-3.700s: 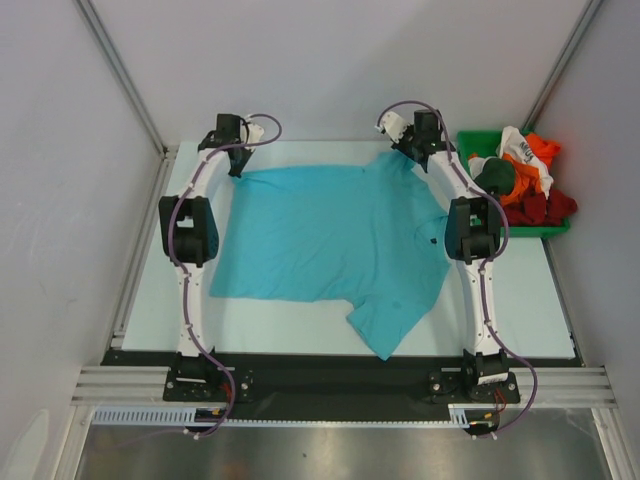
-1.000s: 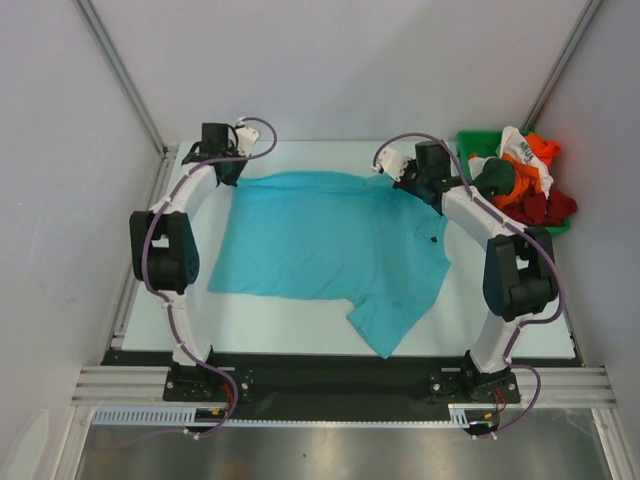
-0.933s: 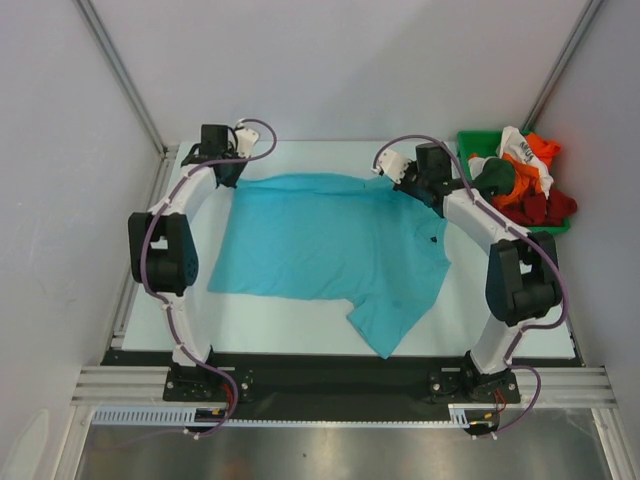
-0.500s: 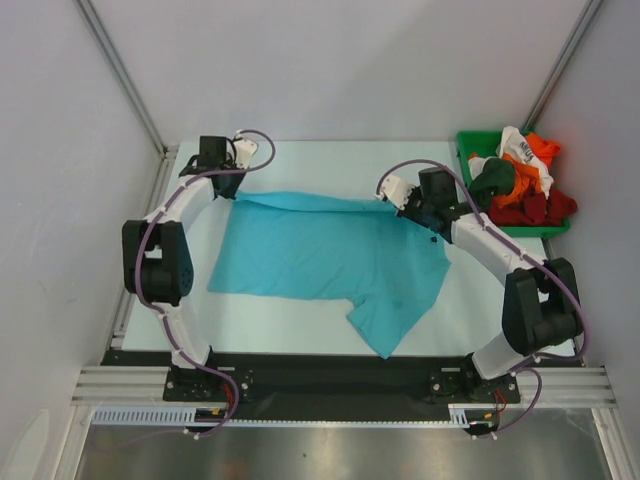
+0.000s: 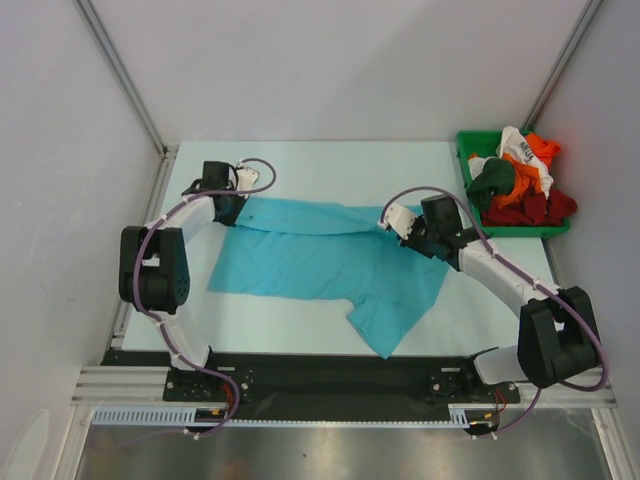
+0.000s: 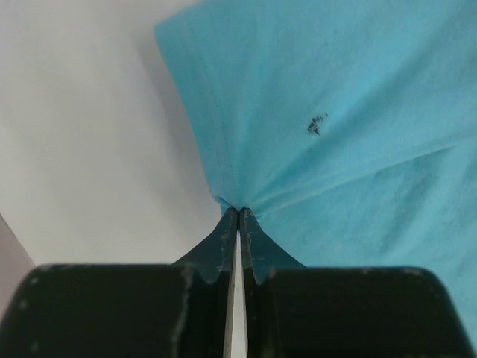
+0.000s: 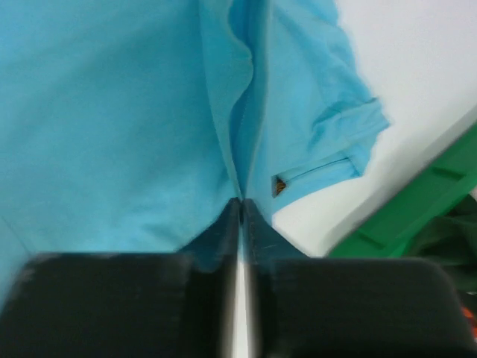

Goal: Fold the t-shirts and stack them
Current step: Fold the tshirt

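Observation:
A turquoise t-shirt [image 5: 320, 265] lies spread on the white table [image 5: 340, 170], its far edge lifted and drawn over toward the near side. My left gripper [image 5: 237, 207] is shut on the shirt's far left corner; in the left wrist view the closed tips [image 6: 238, 212] pinch bunched turquoise cloth [image 6: 358, 112]. My right gripper [image 5: 422, 238] is shut on the far right part of the same shirt; its tips [image 7: 240, 201] clamp a fold of the cloth [image 7: 112, 112] beside a sleeve. More t-shirts, orange [image 5: 541, 150], red [image 5: 536, 209], dark green [image 5: 492, 180] and white [image 5: 519, 148], are heaped at the back right.
A green plastic bin [image 5: 468, 143] holds the heap at the table's back right corner; its wall also shows in the right wrist view [image 7: 417, 209]. Grey walls and metal posts close in the sides. A black rail [image 5: 330, 375] runs along the near edge.
Both grippers have moved from the far edge toward the near side, pulling the shirt's far edge up and over the cloth. The shirt's near edge and sleeve have stayed put.

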Robot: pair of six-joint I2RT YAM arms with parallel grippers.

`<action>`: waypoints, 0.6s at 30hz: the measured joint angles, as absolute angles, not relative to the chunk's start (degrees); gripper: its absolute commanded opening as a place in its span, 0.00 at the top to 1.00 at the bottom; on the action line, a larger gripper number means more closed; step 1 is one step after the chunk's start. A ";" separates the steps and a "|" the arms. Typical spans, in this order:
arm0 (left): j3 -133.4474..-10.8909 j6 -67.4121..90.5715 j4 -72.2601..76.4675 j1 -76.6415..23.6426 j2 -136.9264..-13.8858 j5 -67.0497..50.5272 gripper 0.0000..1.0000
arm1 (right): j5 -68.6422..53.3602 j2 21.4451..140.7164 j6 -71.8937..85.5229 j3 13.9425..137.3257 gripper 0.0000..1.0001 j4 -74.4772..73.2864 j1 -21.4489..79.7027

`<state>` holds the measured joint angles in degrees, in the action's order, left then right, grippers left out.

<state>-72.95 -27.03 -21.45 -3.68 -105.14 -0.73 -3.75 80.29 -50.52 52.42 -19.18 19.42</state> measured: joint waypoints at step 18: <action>-90.45 -23.99 -25.96 -3.62 -111.59 -2.22 0.56 | -8.56 91.66 -41.28 65.19 0.50 -19.00 14.70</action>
<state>-90.45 -23.99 -25.96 -3.62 -111.59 -2.22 -8.56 91.66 -41.28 65.19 -19.00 14.70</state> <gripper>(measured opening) 0.447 0.508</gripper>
